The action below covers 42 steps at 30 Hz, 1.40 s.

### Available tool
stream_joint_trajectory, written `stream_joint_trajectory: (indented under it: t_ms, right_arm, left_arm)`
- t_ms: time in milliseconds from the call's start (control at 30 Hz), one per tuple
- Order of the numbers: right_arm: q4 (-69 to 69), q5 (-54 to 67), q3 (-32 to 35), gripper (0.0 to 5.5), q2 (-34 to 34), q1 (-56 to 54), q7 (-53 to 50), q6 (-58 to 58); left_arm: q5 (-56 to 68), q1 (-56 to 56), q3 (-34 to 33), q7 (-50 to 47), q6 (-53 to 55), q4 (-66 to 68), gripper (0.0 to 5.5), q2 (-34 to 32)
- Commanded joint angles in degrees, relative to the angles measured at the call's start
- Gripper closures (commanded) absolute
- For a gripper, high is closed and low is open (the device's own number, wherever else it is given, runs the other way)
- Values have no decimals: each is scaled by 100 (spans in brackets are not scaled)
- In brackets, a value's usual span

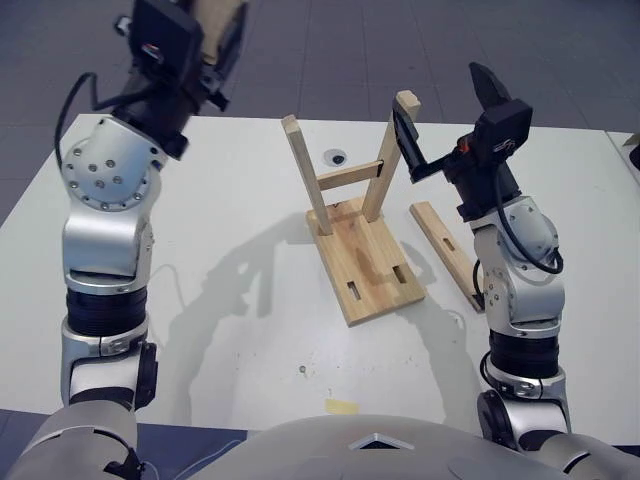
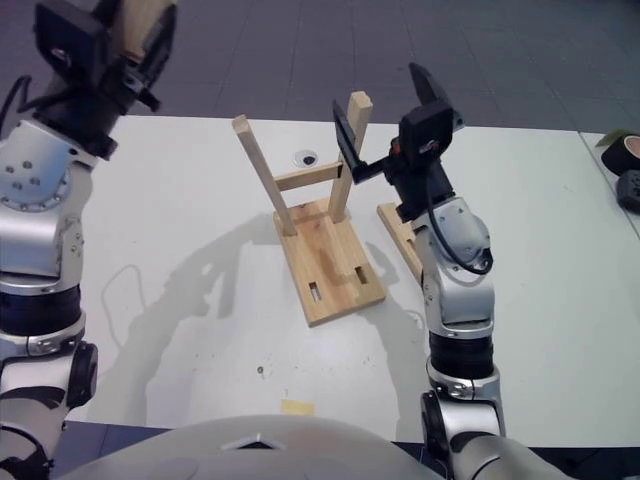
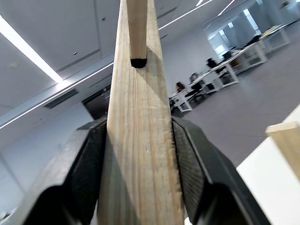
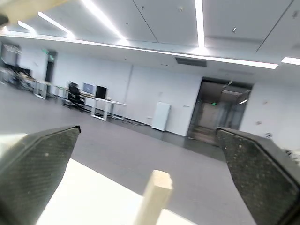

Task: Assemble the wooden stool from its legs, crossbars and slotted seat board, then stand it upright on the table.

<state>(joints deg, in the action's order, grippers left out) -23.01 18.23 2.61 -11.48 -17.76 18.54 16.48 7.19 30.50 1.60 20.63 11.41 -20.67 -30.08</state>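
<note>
The slotted seat board (image 1: 365,258) lies flat at mid-table. Two legs (image 1: 305,170) (image 1: 390,150) stand up from its far end, joined by a crossbar (image 1: 350,177). Another wooden leg piece (image 1: 447,250) lies loose on the table just right of the board. My right gripper (image 1: 448,112) is open beside the top of the right-hand standing leg (image 4: 152,197), with nothing held. My left gripper (image 1: 215,40) is raised high over the table's far left corner, shut on a wooden leg (image 3: 138,140) that has a crossbar (image 3: 137,28) plugged into its hole.
The white table (image 1: 230,330) has a small round black hole (image 1: 335,155) behind the stool parts and a yellow tape scrap (image 1: 340,406) near the front edge. Dark objects (image 2: 625,165) sit at the far right, beyond the table's edge.
</note>
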Motion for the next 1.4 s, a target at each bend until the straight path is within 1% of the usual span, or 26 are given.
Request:
stream_joint_trajectory:
  t_ms: [33,133,200,333,433,533,633,833,967,1133,1400]
  right_arm:
    - [-629,1861,183,10,168,-210,124,1318]
    - [-758,3130,526,10,140,-287,-13,1915]
    - [-605,3741,780,10,70,-405,-151,2175]
    - [-192,4997,1366,10,38,-551,-768,2457]
    - [60,5794,1639,10,-49,-650,-1196,2555]
    - [150,6431,1704,10,-54,-769,-1539,2526]
    - [160,7030,1689,10,-162,-873,-1591,2548]
    - [452,7162,1589,10,-375,-1168,-1490,2503]
    - [521,7033,1492,71,-338,-1124,-1492,2434]
    - [493,7193,1457,166,-246,-888,-1615,2327]
    - [550,7055,1384,286,-318,-864,-1496,2307]
  left_arm:
    - [313,-227,349,491,-76,-406,344,189]
    - [405,-361,523,671,8,-580,344,275]
    - [494,-452,527,711,93,-664,344,357]
    - [664,-714,456,778,220,-825,344,427]
    - [762,-834,457,791,315,-949,344,484]
    - [797,-942,518,766,393,-1040,344,581]
    - [691,-1036,637,763,329,-978,344,650]
    - [518,-968,914,802,280,-797,344,814]
    - [487,-920,1024,829,289,-828,344,901]
    - [509,-937,998,903,302,-897,344,894]
    - [473,-848,950,1030,261,-860,344,828]
